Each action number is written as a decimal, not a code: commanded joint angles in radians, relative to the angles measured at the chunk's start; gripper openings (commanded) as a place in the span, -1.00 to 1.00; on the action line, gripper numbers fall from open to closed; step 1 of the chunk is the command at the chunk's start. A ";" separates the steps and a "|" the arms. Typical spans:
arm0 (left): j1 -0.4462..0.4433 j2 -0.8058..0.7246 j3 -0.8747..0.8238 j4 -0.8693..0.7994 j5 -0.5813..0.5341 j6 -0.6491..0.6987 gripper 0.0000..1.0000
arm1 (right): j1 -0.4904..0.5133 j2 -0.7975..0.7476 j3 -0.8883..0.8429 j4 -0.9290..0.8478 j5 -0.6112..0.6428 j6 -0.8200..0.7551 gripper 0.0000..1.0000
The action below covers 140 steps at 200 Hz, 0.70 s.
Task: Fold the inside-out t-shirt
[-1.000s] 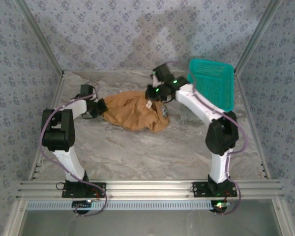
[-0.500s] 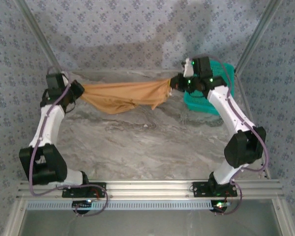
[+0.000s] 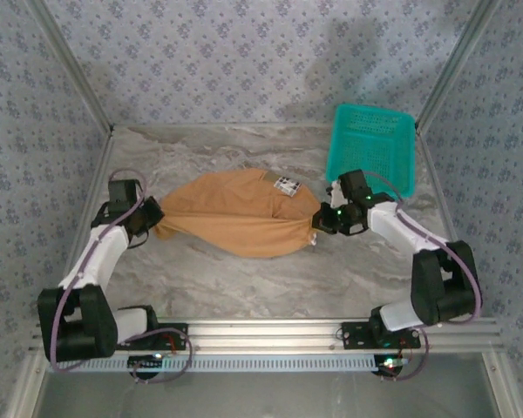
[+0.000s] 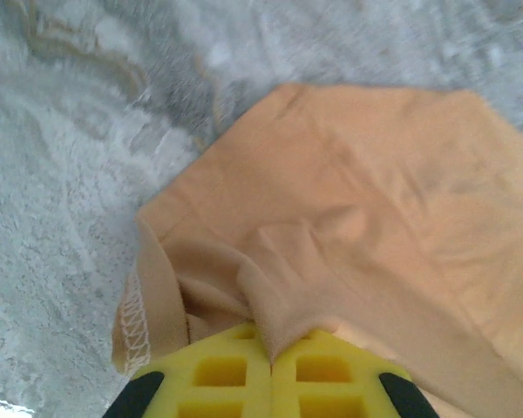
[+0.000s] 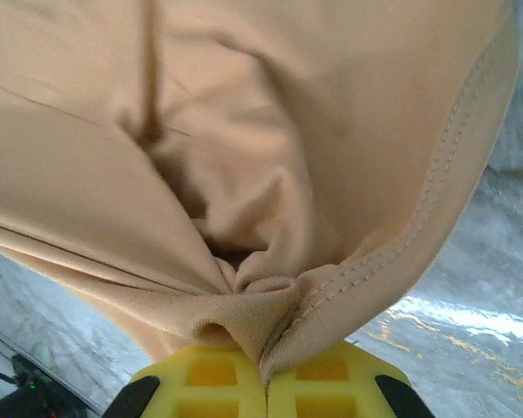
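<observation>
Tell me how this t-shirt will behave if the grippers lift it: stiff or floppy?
Probably floppy: the t-shirt bunches into creases where the right gripper pinches it. It would likely sag in the middle if it weren't held up and stretched taut between that and the left gripper. It looks thin, so probably light.

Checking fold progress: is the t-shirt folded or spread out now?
Spread, not folded: the t-shirt stretches across the table between the shut left and right jaws, bunched at each end.

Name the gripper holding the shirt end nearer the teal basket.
The right gripper: jaws shut on the t-shirt end beside the basket; the left gripper pinches the far end.
</observation>
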 commanded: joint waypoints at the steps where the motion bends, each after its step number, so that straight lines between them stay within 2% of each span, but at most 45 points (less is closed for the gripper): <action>1: -0.009 -0.102 0.110 -0.066 -0.096 0.022 -1.00 | 0.023 -0.116 0.097 -0.047 0.016 0.037 -1.00; 32: -0.005 -0.215 0.261 -0.208 -0.164 0.070 -1.00 | 0.025 -0.290 0.188 -0.193 -0.001 0.077 -1.00; 61: -0.001 -0.180 0.357 -0.281 -0.131 0.114 -1.00 | -0.055 -0.355 0.205 -0.233 0.009 0.158 -1.00; 91: -0.016 -0.011 0.386 -0.266 -0.017 0.123 -1.00 | -0.089 -0.222 0.213 -0.128 0.020 0.164 -1.00; 106: -0.026 0.108 0.416 -0.254 -0.006 0.128 -1.00 | -0.092 -0.066 0.270 -0.068 0.049 0.145 -0.99; 116: -0.030 0.191 0.442 -0.235 -0.013 0.131 -1.00 | -0.092 0.060 0.373 -0.081 0.057 0.106 -0.81; 130: -0.030 0.311 0.496 -0.212 -0.042 0.130 -0.78 | -0.088 0.232 0.516 -0.126 0.077 0.082 -0.11; 140: -0.033 0.392 0.565 -0.230 -0.051 0.133 -0.74 | -0.083 0.333 0.625 -0.191 0.107 0.070 0.04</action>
